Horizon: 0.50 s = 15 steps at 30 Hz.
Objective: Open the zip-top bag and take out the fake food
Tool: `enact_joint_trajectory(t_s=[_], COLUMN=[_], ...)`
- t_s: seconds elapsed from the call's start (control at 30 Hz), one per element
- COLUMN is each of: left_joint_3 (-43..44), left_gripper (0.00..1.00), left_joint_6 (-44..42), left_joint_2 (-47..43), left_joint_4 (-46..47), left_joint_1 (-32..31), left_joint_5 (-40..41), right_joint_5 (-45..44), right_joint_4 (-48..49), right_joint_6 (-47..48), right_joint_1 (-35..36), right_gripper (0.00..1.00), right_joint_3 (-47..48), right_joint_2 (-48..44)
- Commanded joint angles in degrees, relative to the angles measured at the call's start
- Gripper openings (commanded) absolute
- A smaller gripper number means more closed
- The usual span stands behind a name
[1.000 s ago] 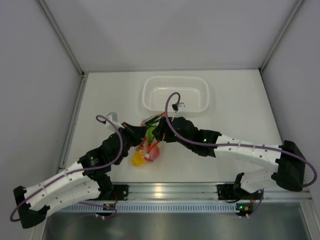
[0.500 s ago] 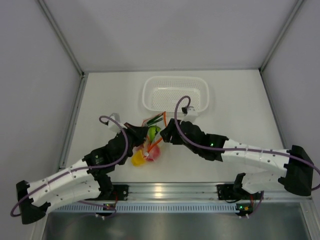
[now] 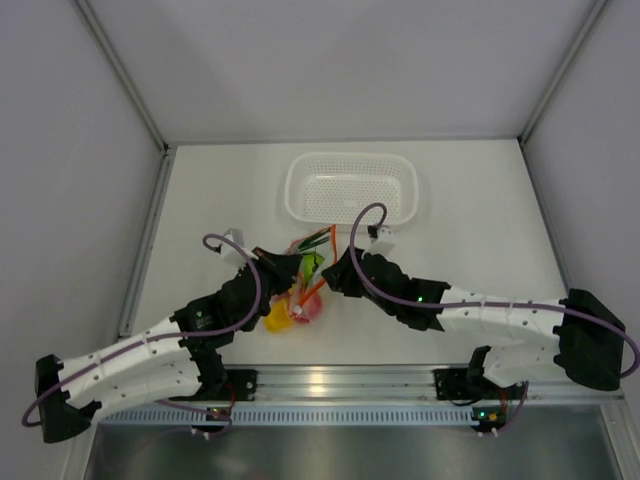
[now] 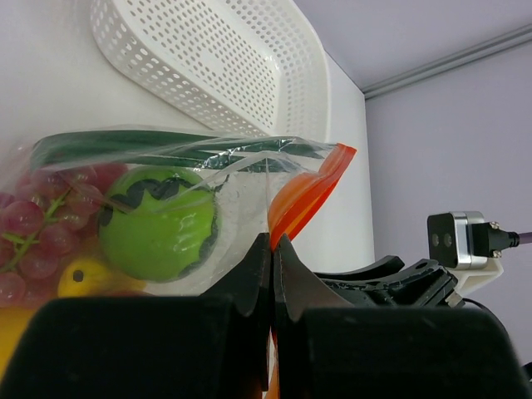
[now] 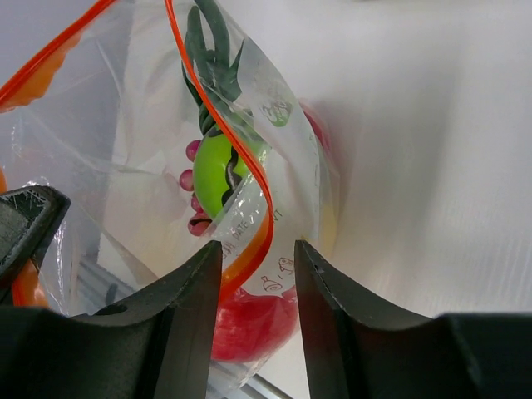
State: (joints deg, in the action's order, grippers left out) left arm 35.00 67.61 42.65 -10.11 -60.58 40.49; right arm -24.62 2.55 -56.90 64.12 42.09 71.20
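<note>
The clear zip-top bag (image 3: 303, 288) hangs between my two grippers at the table's near middle, its mouth spread apart. My left gripper (image 4: 273, 241) is shut on one side of the orange-red zip strip (image 4: 304, 193). My right gripper (image 5: 258, 249) stands open around the other side of the zip strip (image 5: 252, 218), which lies against its left finger with a gap to the right finger. The fake food is inside the bag: a green ball (image 4: 158, 221), purplish grapes (image 4: 40, 226), green stalks (image 5: 208, 41), a red piece (image 5: 253, 320) and a yellow piece (image 3: 275, 318).
A white perforated basket (image 3: 296, 190) stands just behind the bag, toward the back of the table. White walls and metal rails enclose the table on three sides. Both arms stretch in from the near edge and meet at the bag.
My right gripper has come down and nearer onto the bag's rim, and its jaws have narrowed. The left gripper, still shut on the strip, has shifted slightly right with the bag.
</note>
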Motion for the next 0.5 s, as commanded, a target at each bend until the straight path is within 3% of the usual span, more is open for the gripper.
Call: enact_joint_trajectory(t_s=[0.0, 0.27, 0.47], left_joint_3=[-0.29, -0.73, -0.90], left_gripper=[0.00, 0.00, 0.00], left_joint_6=[0.06, 0.41, -3.18], left_joint_2=[-0.55, -0.82, -2.13], left_joint_4=[3.17, 3.25, 3.08], left_joint_1=[-0.51, -0.77, -0.86], left_joint_5=[1.61, 1.17, 2.05], right_joint_5=[0.80, 1.07, 1.15], right_joint_4=[5.98, 8.87, 6.95], right_joint_6=[-1.10, -2.86, -1.46], right_joint_1=[0.40, -0.13, -1.19], right_gripper=[0.41, 0.29, 0.03], right_joint_3=[3.44, 3.18, 3.44], right_joint_2=[1.48, 2.80, 2.90])
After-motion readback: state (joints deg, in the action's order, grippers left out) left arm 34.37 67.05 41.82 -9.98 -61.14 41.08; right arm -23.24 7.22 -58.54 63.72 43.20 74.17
